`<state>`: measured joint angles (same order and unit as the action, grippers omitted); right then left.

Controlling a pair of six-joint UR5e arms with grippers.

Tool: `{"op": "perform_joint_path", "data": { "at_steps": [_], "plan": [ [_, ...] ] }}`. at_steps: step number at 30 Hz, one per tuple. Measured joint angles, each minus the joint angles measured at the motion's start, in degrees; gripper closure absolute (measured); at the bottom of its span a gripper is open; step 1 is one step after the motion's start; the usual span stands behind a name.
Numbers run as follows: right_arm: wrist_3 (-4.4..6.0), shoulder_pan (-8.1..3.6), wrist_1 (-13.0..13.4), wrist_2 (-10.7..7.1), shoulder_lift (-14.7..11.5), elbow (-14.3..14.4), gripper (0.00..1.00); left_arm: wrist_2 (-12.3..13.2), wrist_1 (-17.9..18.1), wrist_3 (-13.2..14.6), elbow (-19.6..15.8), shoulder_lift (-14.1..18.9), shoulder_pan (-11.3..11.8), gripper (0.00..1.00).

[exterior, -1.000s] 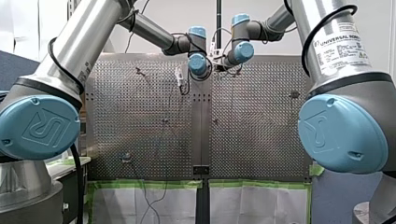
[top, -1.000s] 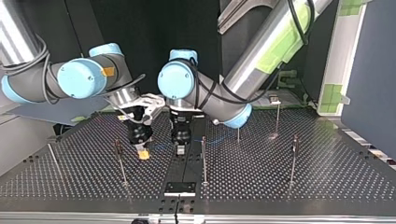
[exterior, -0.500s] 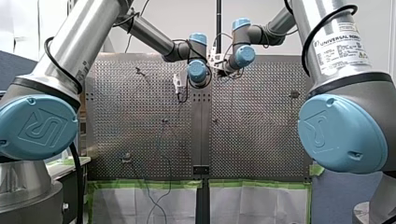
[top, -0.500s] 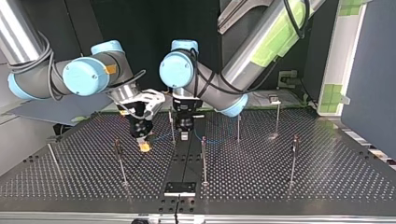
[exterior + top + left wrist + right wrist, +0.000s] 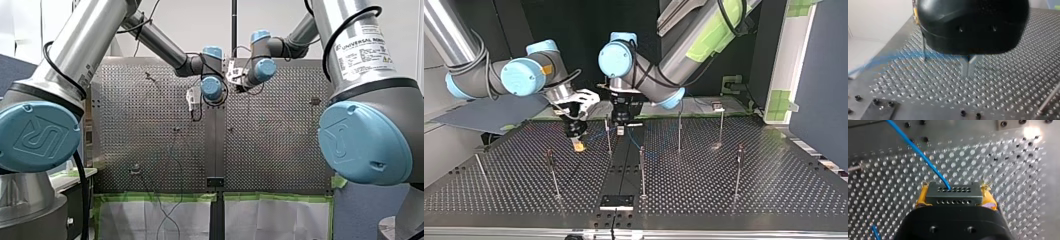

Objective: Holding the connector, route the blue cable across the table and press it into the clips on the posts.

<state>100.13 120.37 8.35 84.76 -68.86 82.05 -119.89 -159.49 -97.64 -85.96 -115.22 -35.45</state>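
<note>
My right gripper [image 5: 954, 199] pinches the connector [image 5: 952, 192], laying the blue cable [image 5: 923, 157], which next needs pushing onto a post [image 5: 608, 137].

A small black plate [image 5: 616, 202] sits in the middle of the near edge in the top view. At that view's right stands a white panel [image 5: 791, 60] with green tape [image 5: 780, 102] on it, beside a dark blue wall [image 5: 824, 75]. In the front view, 2 white sheets [image 5: 125, 220] show side by side at the bottom, with a green strip [image 5: 155, 197] along their tops. A black pole [image 5: 233, 20] stands at the top middle.
</note>
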Motion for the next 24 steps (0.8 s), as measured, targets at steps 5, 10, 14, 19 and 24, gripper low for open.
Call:
{"op": "perform_joint_path", "data": {
  "at_steps": [5,10,14,19,24],
  "plan": [
    [-0.27,-0.94,2.01,0.01,0.12,2.03,1.0,1.3,2.23,0.01,-2.26,-0.01,0.12,1.0],
    [-1.07,-1.9,4.17,-0.39,0.25,4.19,1.0,3.47,4.54,0.0,-4.58,-0.39,0.33,1.0],
    [-2.12,-2.28,6.19,-1.71,0.31,6.22,1.0,5.14,6.36,0.0,-6.4,-1.77,0.54,1.0],
    [-2.1,-2.49,8.3,-3.64,0.64,8.31,1.0,6.23,8.88,-0.17,-8.56,-3.61,0.78,1.0],
    [-2.48,-2.54,10.67,-4.61,2.27,10.68,1.0,7.62,11.14,-0.51,-9.07,-4.03,1.09,1.0]
  ]
}}
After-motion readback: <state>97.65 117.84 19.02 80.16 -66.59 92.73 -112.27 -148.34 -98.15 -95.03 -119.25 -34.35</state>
